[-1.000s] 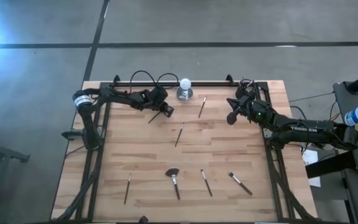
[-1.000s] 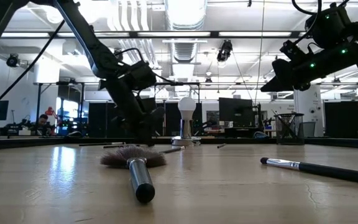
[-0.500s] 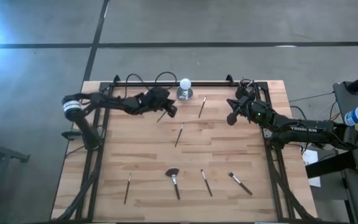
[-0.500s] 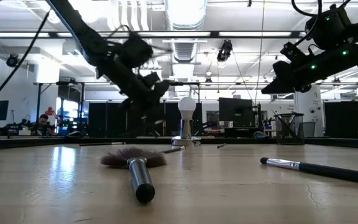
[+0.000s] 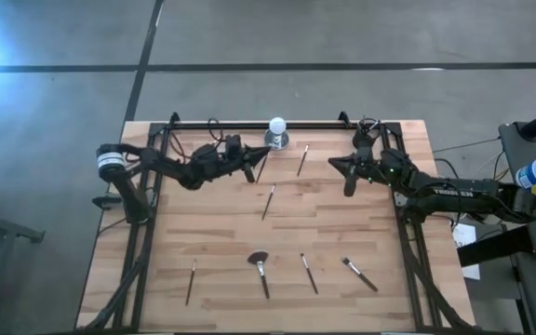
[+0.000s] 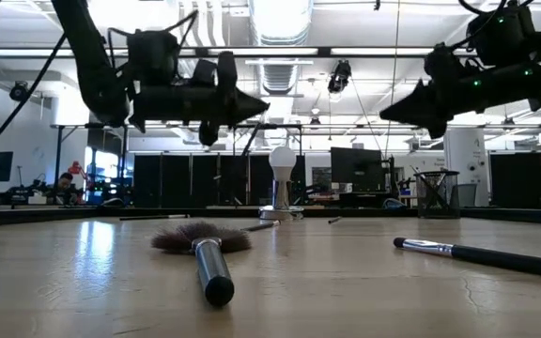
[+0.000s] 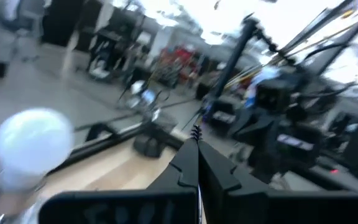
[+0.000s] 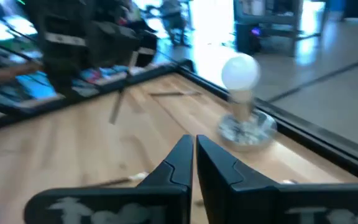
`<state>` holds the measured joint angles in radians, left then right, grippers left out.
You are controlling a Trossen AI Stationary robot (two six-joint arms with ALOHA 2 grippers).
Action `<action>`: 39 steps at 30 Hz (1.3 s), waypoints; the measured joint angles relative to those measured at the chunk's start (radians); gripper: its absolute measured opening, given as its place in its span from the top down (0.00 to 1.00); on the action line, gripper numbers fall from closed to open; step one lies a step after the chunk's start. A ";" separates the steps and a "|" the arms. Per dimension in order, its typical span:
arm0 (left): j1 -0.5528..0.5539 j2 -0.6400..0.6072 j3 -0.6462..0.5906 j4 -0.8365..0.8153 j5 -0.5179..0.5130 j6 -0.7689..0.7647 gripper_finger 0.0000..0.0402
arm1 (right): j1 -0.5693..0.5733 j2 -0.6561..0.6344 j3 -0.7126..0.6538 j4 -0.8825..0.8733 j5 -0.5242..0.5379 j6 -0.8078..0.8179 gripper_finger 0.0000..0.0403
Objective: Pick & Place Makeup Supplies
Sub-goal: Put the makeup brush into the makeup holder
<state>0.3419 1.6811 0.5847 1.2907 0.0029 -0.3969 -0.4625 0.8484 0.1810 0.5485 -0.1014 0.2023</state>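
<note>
We see the left gripper (image 5: 252,169) raised off the wooden table (image 5: 212,233) near its far rail. Its fingers are pressed together on what looks like a slim stick (image 5: 261,165), which crosses the tip at a slant. In the left wrist view only a thin sliver of it shows above the closed fingertips, so we cannot tell what kind of supply it is. In the low view this gripper (image 6: 256,105) lies roughly level, high above the tabletop.

The white ball on a silver base (image 5: 276,133) stands just beyond the left gripper's tip, toward the rail. A dark brush (image 5: 302,160) lies flat between the two grippers, closer to the right one. Another slim stick (image 5: 269,201) lies on the wood a little nearer the front edge than the left gripper.

The right gripper (image 5: 348,181) hangs in the air over the table's right side, facing the left gripper across the dark brush. Its fingers are drawn together with only a hairline between them, and we see nothing held there.

The other supplies lie well away from both grippers, in a loose row toward the front edge. The fan brush (image 5: 260,270) is roughly in line with the left gripper's tip, and a short brush (image 5: 310,274) lies beside it. A pale-tipped brush (image 5: 359,274) lies on the right gripper's side. A thin stick (image 5: 192,281) lies on the left gripper's side.
</note>
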 joint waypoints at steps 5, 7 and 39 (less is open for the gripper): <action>-0.028 0.050 0.023 0.098 0.027 0.005 1.00 | 0.001 0.102 0.000 0.162 -0.114 0.077 0.85; -0.043 0.068 0.045 0.126 0.035 0.015 1.00 | 0.008 0.161 0.005 0.236 -0.117 0.096 0.80; -0.098 0.146 0.198 0.135 0.077 0.073 1.00 | 0.086 0.771 0.430 0.493 -0.226 0.128 0.64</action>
<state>0.2443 1.8271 0.7830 1.4258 0.0797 -0.3237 -0.3767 1.6193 0.6112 1.0419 -0.3270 0.3300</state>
